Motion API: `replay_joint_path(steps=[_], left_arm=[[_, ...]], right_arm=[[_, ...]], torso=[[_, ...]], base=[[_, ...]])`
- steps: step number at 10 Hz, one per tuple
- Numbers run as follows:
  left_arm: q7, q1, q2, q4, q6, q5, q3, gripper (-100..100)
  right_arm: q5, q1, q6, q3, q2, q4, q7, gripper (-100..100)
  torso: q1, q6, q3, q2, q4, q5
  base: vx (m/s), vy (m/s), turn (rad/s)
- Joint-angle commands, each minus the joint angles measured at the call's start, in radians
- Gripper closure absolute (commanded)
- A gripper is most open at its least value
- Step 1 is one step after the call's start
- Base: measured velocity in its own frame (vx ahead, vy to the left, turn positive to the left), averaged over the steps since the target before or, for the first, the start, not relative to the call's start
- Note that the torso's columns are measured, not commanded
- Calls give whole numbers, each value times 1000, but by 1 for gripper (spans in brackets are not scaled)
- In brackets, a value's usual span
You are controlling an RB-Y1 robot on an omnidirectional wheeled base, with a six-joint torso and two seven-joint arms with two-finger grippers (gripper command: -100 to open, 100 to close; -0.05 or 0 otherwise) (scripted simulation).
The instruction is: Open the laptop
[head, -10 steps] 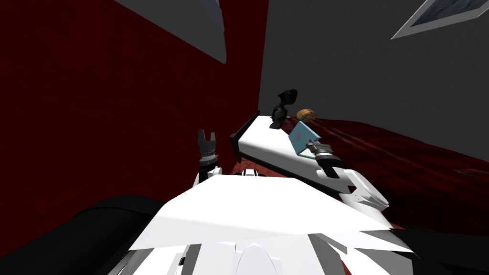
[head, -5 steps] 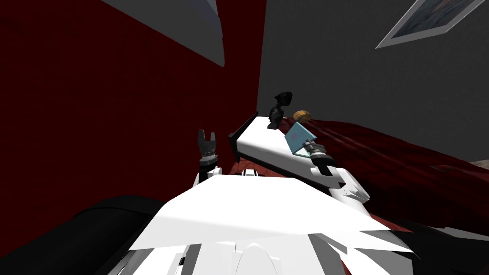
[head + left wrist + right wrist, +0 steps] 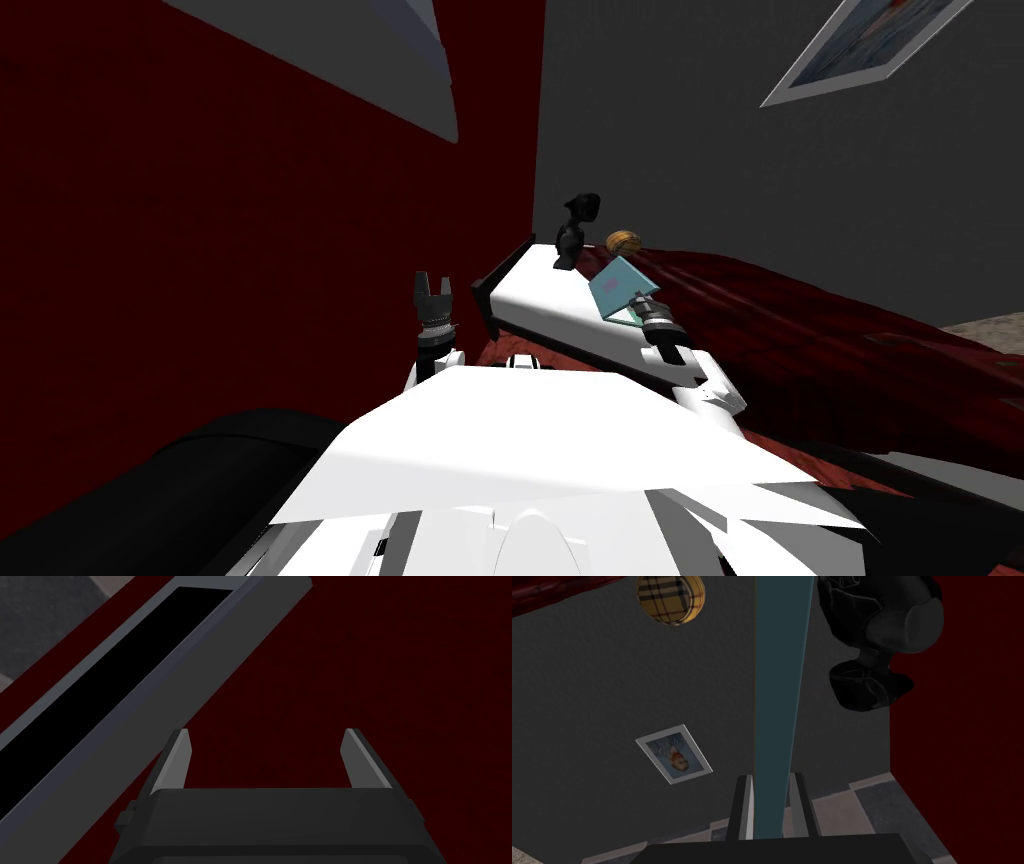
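The half-raised teal laptop lid (image 3: 779,701) is gripped edge-on by the right end effector (image 3: 770,778), its edge running straight ahead between the fingers (image 3: 743,806) (left end effector (image 3: 433,285) spread wide, empty, well apart).

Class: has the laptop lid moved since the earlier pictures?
Yes: the lid has swung slightly away from the figurine, toward the ball.

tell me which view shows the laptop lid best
The right wrist view: the teal laptop lid runs edge-on between the fingers of the right gripper, which press its sides. The head view shows it small, raised, on the white surface. The left gripper, open, points elsewhere.
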Motion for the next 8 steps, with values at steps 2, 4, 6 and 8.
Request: replay_joint_path(steps=[2, 4, 6, 8], left_arm=[[0, 0, 0, 0, 0, 0, 0, 0], [0, 0, 0, 0, 0, 0, 0, 0], [0, 0, 0, 0, 0, 0, 0, 0], [0, 0, 0, 0, 0, 0, 0, 0]], right_arm=[[-52, -19, -69, 7, 71, 91, -35, 100], [-78, -33, -105, 9, 106, 135, -51, 100], [-105, -46, -140, 11, 140, 179, -68, 100], [-105, -46, -140, 11, 140, 179, -68, 100]], torso=[[-5, -1, -1, -2, -2, -3], [-3, -2, -1, -3, -3, -4], [-3, -3, -2, -4, -4, -4], [2, -6, -1, -3, -2, -2]], base=[[8, -78, -59], [10, -70, -66], [10, -73, -57], [-2, -32, -25]])
